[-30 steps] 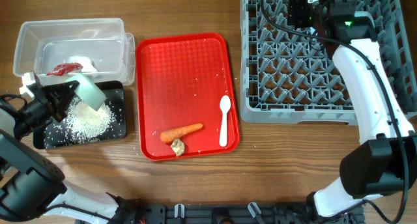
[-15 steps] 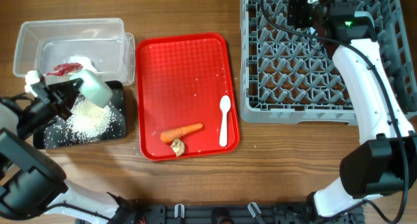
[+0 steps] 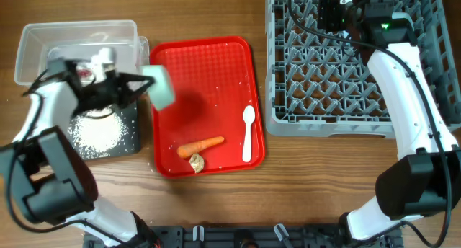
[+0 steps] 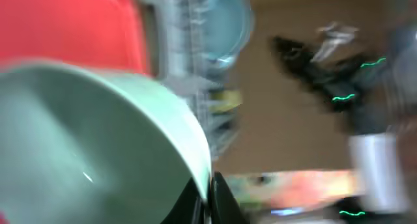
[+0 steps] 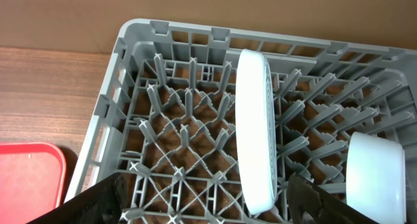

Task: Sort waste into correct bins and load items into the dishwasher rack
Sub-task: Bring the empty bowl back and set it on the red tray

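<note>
My left gripper (image 3: 146,82) is shut on the rim of the pale green bowl (image 3: 161,86) and holds it tilted above the left edge of the red tray. In the blurred left wrist view the fingers (image 4: 210,196) pinch the bowl's rim (image 4: 98,133). White rice (image 3: 96,133) lies in the black tray (image 3: 133,129). The clear tub (image 3: 43,42) stands behind it. The carrot (image 3: 202,145), tan scrap (image 3: 195,162) and white spoon (image 3: 248,133) lie on the red tray. My right gripper (image 5: 208,204) is open above the grey rack (image 3: 338,75), beside the upright blue plate (image 5: 254,133).
The flat red tray (image 3: 209,68) lies between the bins and the rack. A pale bowl (image 5: 381,178) stands in the rack right of the plate. The yellow cup (image 4: 225,100) shows blurred in the rack. My right arm (image 3: 403,89) stretches over the rack's right side.
My left arm has swung right with the green bowl, from over the black tray to over the red tray's left edge. The right arm has not moved.
</note>
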